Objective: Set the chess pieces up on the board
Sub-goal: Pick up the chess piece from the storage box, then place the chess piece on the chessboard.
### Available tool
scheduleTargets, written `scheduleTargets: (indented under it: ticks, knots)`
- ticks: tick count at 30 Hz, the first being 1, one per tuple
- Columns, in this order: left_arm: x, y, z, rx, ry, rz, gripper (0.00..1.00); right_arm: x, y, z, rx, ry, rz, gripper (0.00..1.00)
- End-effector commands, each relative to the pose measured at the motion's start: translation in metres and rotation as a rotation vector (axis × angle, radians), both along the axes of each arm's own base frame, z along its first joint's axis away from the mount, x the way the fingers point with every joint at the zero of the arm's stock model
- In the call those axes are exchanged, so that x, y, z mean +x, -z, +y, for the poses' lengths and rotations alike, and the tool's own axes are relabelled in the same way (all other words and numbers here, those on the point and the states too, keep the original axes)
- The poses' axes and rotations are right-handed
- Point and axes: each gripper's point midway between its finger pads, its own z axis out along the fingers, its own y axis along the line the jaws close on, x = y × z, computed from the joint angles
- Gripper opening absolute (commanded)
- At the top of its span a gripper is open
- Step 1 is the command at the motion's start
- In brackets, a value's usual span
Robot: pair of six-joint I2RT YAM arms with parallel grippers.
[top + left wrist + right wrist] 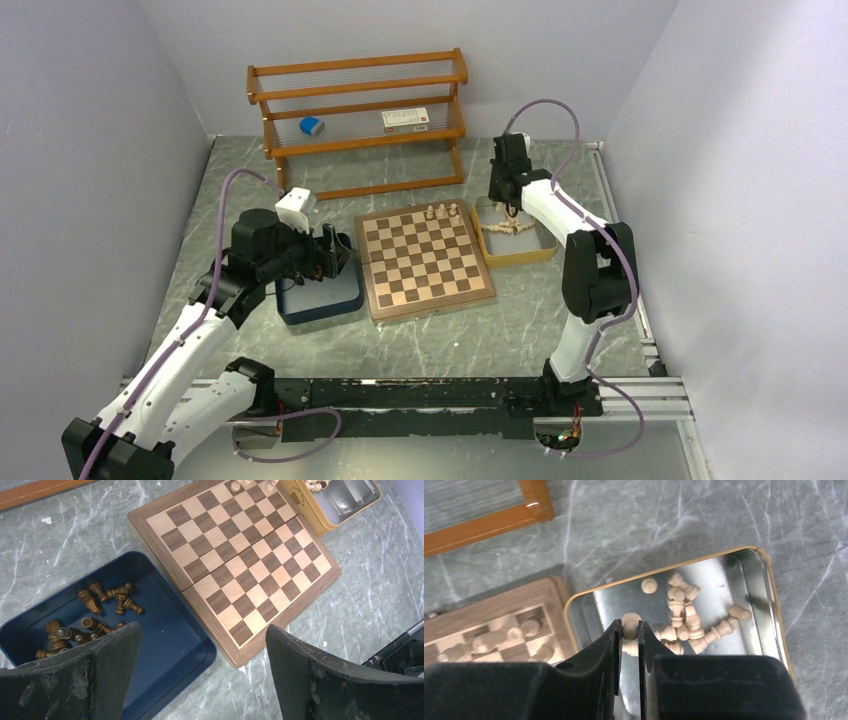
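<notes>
Chess pieces (pixel 89 600) of the dark brown set lie tumbled in the navy tray (pixel 175 640), bunched toward its left end, some on their sides and touching one another. The tray rests on the table (pixel 520 330) just beside the left edge of the board (pixel 425 265). The left gripper (pixel 202 630) hangs over the tray's right side, fingers spread wide with nothing between them.

At the table's far edge stands a wooden shelf (pixel 360 106), carrying a small blue object (pixel 311 125) toward its left end and a white box (pixel 405 118) toward its right.

The board lies flat at the middle of the table, its fold seam running left to right. A few cream chess pieces (pixel 441 211) stand upright in a short row along its far edge, toward the far right corner; the other squares hold nothing.

Just beside the board's right edge sits the yellow tray (pixel 714 580). More cream chessmen (pixel 686 617) lie in a loose heap on its shiny floor, most on their sides. The right gripper (pixel 629 627) is above the tray's left part, its fingers drawn narrow and pinching one cream piece (pixel 630 620) by its rounded head. Whether that piece is clear of the tray floor cannot be told.
</notes>
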Motion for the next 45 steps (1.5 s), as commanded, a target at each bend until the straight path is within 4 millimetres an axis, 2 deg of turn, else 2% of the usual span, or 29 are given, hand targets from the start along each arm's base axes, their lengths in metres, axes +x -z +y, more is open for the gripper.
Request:
scheduleTargets:
  ticks: [1, 5, 10, 20, 25, 35, 45]
  knots:
    - [-0.001, -0.013, -0.002, -0.009, 0.011, -0.039, 0.99, -0.006, -0.027, 0.02, 0.034, -0.024, -0.036, 0.14]
    - [-0.002, -0.015, -0.003, -0.017, 0.018, -0.048, 0.99, -0.014, -0.037, 0.041, 0.045, -0.058, -0.056, 0.14]
    - [-0.003, -0.015, -0.004, -0.018, 0.023, -0.045, 0.99, -0.026, -0.041, 0.079, 0.104, -0.143, -0.068, 0.14]
    - [-0.004, -0.018, -0.003, -0.027, 0.021, -0.057, 0.99, -0.048, -0.022, 0.126, 0.152, -0.243, -0.019, 0.14]
    - [-0.004, -0.02, -0.002, -0.027, 0.017, -0.064, 0.99, -0.054, -0.006, 0.134, 0.123, -0.259, 0.021, 0.14]
    - [-0.006, -0.022, -0.003, -0.036, 0.026, -0.073, 0.99, -0.052, 0.011, 0.146, 0.102, -0.259, 0.025, 0.14]
    - [-0.005, -0.023, -0.001, -0.031, 0.017, -0.079, 0.99, -0.049, 0.034, 0.143, 0.038, -0.236, 0.035, 0.15]
